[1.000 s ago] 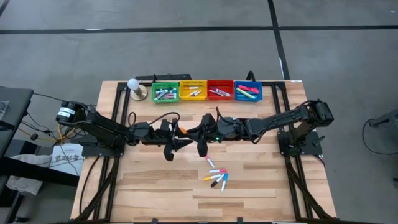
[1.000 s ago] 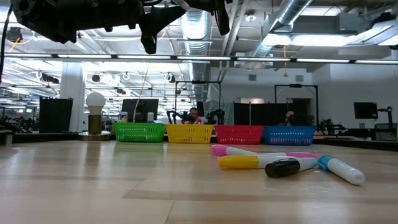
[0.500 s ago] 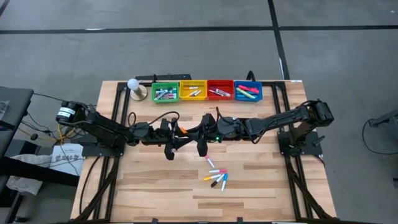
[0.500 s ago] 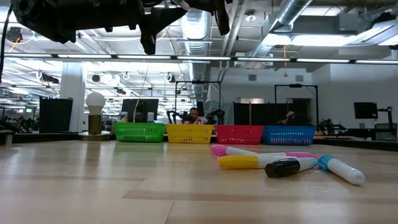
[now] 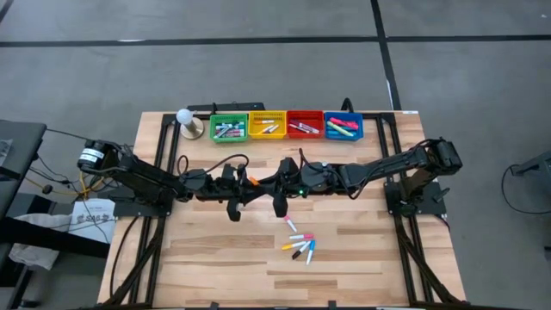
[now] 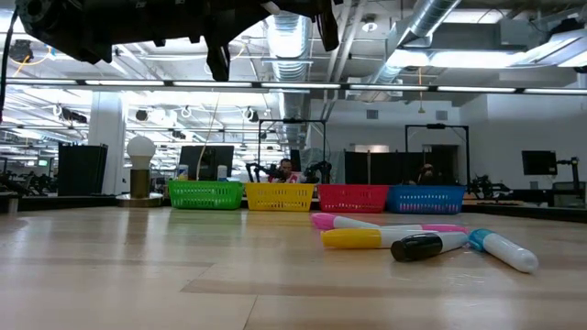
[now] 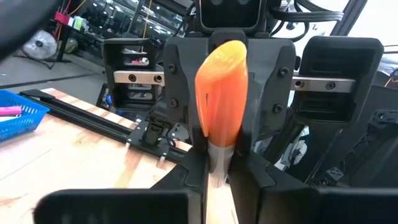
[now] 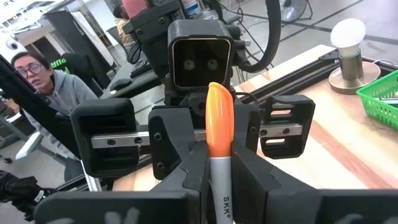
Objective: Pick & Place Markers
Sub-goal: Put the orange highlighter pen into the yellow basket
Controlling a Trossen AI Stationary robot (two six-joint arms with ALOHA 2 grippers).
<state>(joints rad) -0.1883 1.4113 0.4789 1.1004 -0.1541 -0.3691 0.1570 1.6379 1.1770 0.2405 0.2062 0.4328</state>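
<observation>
- Currently: orange marker (image 8: 219,124) held mid-air between left gripper (image 5: 244,191) and right gripper (image 5: 277,191), cap end pointing up.
- Both jaws clamped on the white barrel.
- Above surface (image 5: 215,258), short of yellow bin (image 5: 267,126).

The wooden worktop (image 5: 215,258) stands on a grey concrete floor (image 5: 258,77) crossed by dark seams. Left of the worktop sits a dark side table (image 5: 17,155). Beyond the worktop's far edge, the room is an open hall with exposed silver ducts (image 6: 431,27), long ceiling lights (image 6: 275,85), a white column (image 6: 105,137), dark monitors (image 6: 537,162) and seated people (image 6: 286,170).
</observation>
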